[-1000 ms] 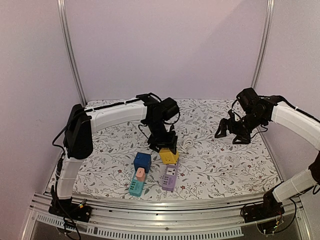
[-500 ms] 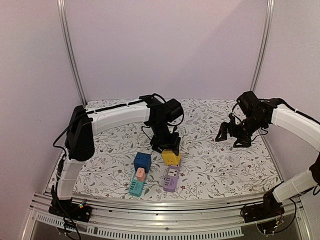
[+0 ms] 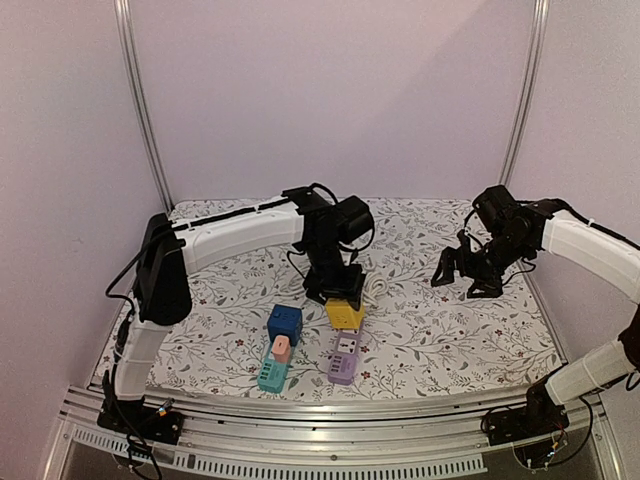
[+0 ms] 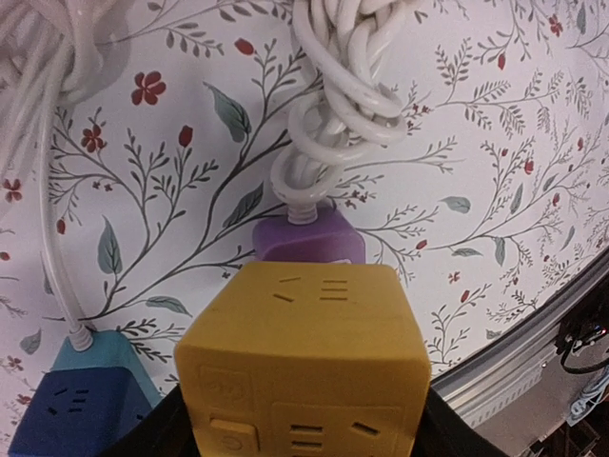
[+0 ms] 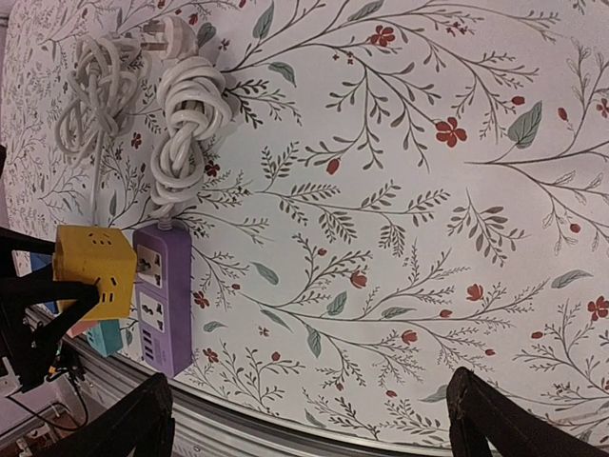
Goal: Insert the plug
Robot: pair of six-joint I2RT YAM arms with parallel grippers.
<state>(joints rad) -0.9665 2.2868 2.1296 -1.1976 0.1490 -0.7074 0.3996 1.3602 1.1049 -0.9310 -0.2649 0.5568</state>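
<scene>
Yellow cube adapter [image 3: 343,316] sat clamped between the fingers of the left gripper [image 3: 338,300], held over the far, cord end of the purple power strip [image 3: 341,356] near the table's front middle; whether cube and strip touched could not be told. From the left wrist view the cube's socket faces showed, with the strip's purple end poking out beyond it and its white cable [image 4: 333,86] bundled further on. A blue cube [image 3: 284,323] stood just left of the yellow one, with a teal strip [image 3: 270,375] carrying a pink plug [image 3: 282,347] in front of it. The right gripper [image 3: 463,277] hung above the floral tablecloth [image 3: 450,330] well off to the right, its jaws spread wide and holding nothing
</scene>
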